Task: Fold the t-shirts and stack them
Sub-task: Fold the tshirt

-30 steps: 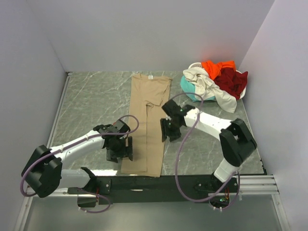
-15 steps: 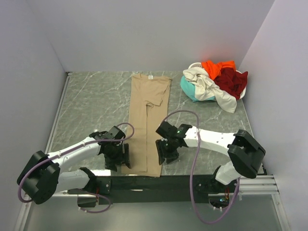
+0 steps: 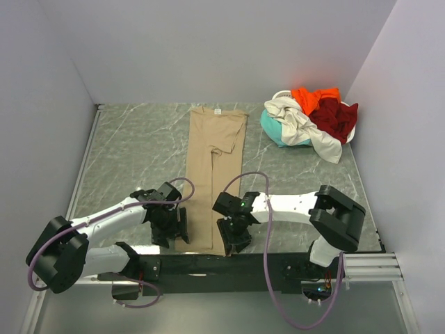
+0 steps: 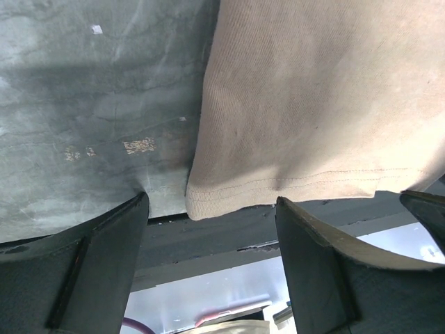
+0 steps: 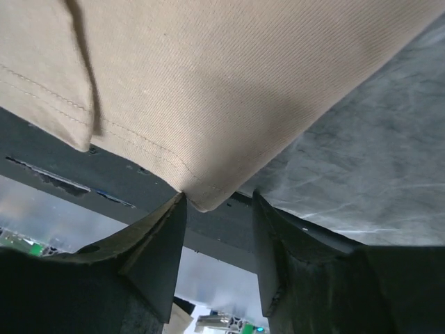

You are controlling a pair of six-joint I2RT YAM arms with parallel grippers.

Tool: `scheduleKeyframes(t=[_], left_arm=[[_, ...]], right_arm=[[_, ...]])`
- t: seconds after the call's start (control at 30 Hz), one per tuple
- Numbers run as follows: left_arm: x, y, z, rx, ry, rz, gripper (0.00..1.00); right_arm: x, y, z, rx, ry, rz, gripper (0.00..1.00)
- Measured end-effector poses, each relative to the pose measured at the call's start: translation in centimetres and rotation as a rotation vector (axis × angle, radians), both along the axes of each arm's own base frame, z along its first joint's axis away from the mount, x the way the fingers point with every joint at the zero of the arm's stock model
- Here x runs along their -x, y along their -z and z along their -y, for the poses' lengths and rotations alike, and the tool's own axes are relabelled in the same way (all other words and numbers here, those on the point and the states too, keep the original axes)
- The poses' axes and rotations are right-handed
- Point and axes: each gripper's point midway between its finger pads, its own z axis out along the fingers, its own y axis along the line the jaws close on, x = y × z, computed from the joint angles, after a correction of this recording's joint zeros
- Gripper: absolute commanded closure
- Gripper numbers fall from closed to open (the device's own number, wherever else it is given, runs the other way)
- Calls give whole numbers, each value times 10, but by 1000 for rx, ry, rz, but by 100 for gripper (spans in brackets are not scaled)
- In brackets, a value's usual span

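Currently the tan t-shirt, folded into a long strip, lies mid-worktop. The left end effector is spread wide around its near left hem corner. The right end effector is spread around the near right corner, perhaps brushing the cloth. The other t-shirts are heaped at the far right.

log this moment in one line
tan t-shirt: flat, folded lengthwise | left gripper: open at left hem corner | right gripper: open at right hem corner | other shirts: piled far right
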Motion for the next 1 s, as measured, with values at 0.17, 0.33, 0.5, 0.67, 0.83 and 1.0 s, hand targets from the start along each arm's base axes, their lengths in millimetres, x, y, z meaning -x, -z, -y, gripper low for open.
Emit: scheduleKeyframes(t=[0.17,0.33,0.5,0.67,0.83,1.0], left_arm=[[-1,0,-1,-7,-18,-1,21],[-1,1,-2,-20,-27,-6,28],[-1,4,-2,-38,-41,-22,34],[0,5,1,-50,-34,-47,45],[2,7,4,-56,-32,-62,56],[5,9,7,-52,-24,-80,71]], right_arm=[[3,3,0,11,-4,-6,61],[3,3,1,15,-1,-3,83],[2,4,2,20,-10,3,88],[2,4,5,31,-24,10,89],[0,3,6,38,-34,19,90],[0,3,8,44,-37,19,91]])
